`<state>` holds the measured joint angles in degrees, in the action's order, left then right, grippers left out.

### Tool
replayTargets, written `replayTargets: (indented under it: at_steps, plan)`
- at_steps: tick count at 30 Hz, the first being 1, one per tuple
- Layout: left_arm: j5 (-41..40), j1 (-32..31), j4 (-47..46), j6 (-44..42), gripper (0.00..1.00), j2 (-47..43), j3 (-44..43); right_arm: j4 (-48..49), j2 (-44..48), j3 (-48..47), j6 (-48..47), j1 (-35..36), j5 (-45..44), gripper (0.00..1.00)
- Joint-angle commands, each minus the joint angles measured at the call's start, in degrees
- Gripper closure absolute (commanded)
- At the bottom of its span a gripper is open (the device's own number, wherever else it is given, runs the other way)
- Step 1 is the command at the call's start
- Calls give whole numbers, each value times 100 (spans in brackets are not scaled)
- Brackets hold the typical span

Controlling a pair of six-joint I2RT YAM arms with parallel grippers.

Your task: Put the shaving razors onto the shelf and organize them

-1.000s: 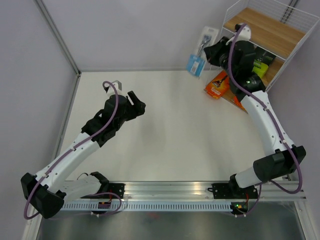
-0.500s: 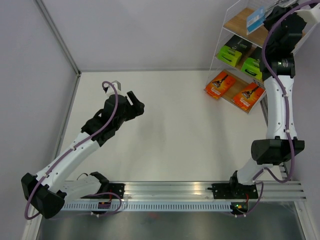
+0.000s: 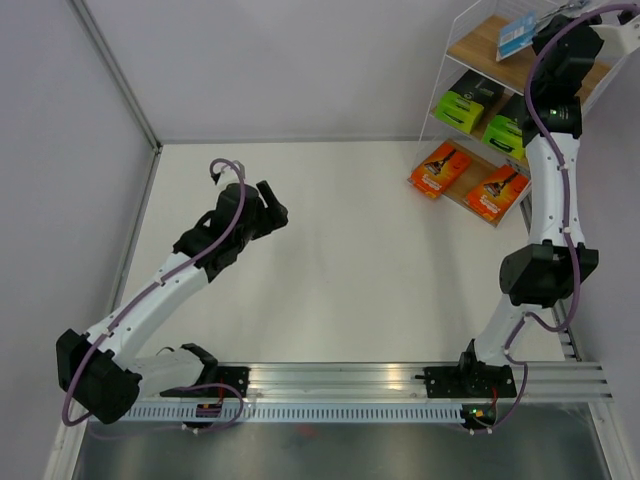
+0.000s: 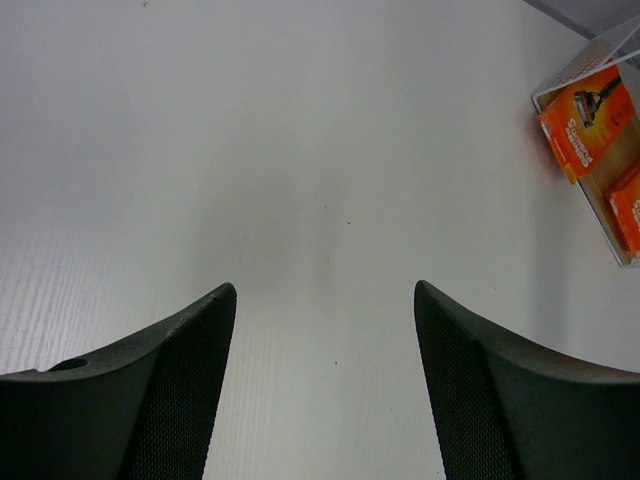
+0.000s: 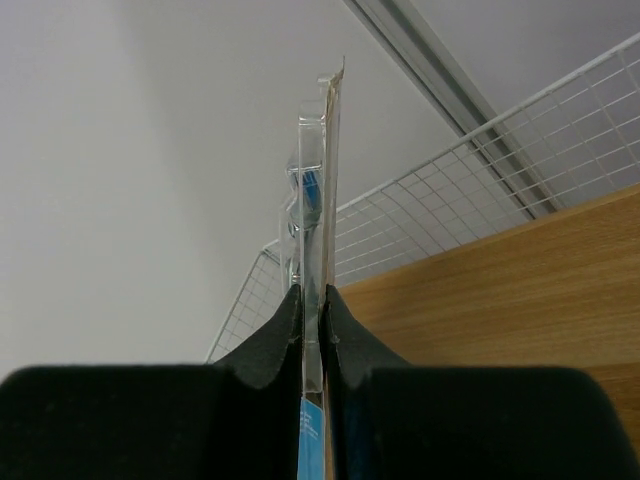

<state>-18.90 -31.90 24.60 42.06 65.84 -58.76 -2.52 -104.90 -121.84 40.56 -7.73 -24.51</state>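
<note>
**Top view.** The shelf (image 3: 478, 45) stands at the far right corner of the surface (image 3: 350, 290). The right claw (image 3: 540, 30) is over the top board and grasps the blister (image 3: 516, 34). The black boxes (image 3: 468, 100) lie side by side on the middle board. The orange cards (image 3: 440, 168) lie side by side on the bottom board. The left claw (image 3: 270, 208) hangs over the left part of the surface, well apart from the shelf.

**Left wrist view.** The left claw (image 4: 325, 295) is released, with its fingers wide apart. Only the surface (image 4: 300, 150) shows between them. The orange cards (image 4: 588, 128) lie at the far right, inside the wire edge of the shelf (image 4: 575, 75).

**Right wrist view.** The right claw (image 5: 312, 300) is clenched on the blister (image 5: 318, 180), which stands upright and edge-on. The shelf (image 5: 500, 290) board lies to the right of the blister, with its wire wall beyond. Contact between blister and board cannot be told.
</note>
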Motion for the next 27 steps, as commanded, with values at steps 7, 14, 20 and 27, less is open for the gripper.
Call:
replayTargets:
  at_steps: [7, 14, 20, 27]
  plan:
    - [395, 254, -386, -155, 23, 130, -48, -915, -312, -805, -363, 192, -220, 45]
    - [808, 483, -535, -269, 23, 104, -65, -2252, -145, -1623, -970, 219, 455, 24]
    - [1107, 518, -614, -339, 22, 113, -65, -2673, 303, -1579, -1094, 210, 1281, 21]
    - [1581, 685, -579, -348, 13, -27, -56, -2499, 1260, -255, -1137, 219, 3308, 7]
